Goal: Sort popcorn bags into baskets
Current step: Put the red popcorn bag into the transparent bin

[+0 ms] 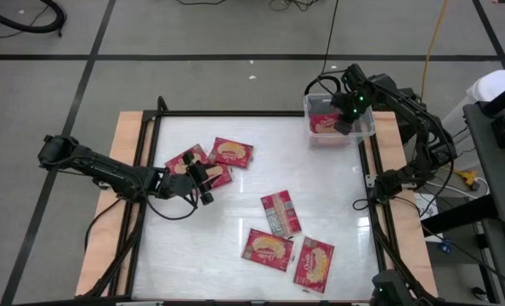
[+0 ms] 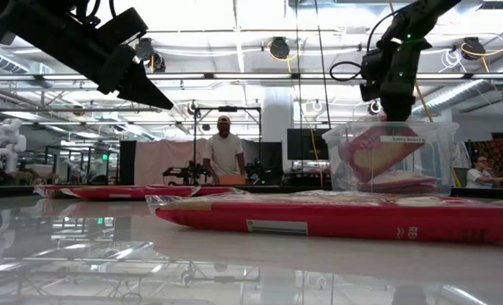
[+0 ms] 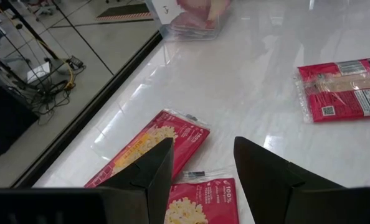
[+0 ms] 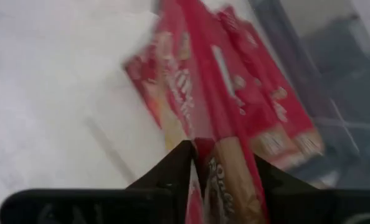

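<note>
While the right gripper (image 1: 344,121) hangs over the clear basket (image 1: 365,130) at the far right corner of the tabletop (image 1: 337,195), its jaws are opening to let go of a popcorn bag (image 4: 219,155) tilted inside the basket; other bags lie beneath. The left gripper (image 1: 205,181), jaws apart, hovers above the left cluster of bags (image 1: 232,152); three more bags (image 1: 280,212) lie near the middle.

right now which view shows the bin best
The low view: the bin shows side-on, a bag tilted inside under the right gripper. The high view has the arm over it; the left wrist view catches only its edge.
</note>
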### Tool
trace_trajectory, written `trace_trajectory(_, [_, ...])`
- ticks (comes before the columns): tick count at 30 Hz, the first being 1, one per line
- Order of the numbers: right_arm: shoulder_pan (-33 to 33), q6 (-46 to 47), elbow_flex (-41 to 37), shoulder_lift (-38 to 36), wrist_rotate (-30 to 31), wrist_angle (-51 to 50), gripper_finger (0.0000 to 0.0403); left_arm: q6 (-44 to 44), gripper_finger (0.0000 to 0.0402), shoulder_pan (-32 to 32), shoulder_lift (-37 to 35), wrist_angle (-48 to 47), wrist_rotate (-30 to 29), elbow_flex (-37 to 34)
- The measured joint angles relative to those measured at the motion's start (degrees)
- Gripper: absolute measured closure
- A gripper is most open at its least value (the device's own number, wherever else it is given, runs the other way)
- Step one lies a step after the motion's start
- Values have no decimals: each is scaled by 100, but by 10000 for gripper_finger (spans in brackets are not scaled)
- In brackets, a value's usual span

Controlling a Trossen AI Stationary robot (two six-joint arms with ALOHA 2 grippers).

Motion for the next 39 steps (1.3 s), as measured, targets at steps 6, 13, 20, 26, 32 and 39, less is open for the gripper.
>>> trace_trajectory(6, [0,335,0,-1,407,46,273,-9,227,0,0,0,0,1])
trace_trajectory(13, [0,576,-2,-32,1121,288,246,-97,227,0,0,0,-2,1])
trace_trajectory(20, [325,1005,-50,-591,310,1042,244,-133,227,0,0,-7,-2,1])
trace_trajectory(26, [1105,1589,-572,-1528,-261,2209,245,-203,227,3,-1,-227,-4,1])
trace_trajectory(32, [2400,2351,-1613,-2299,-247,3387,245,-476,227,60,-2,-788,-4,3])
trace_trajectory(39, [3906,2795,-3515,-2760,-247,5797,245,-1453,227,82,-2,-1683,118,3])
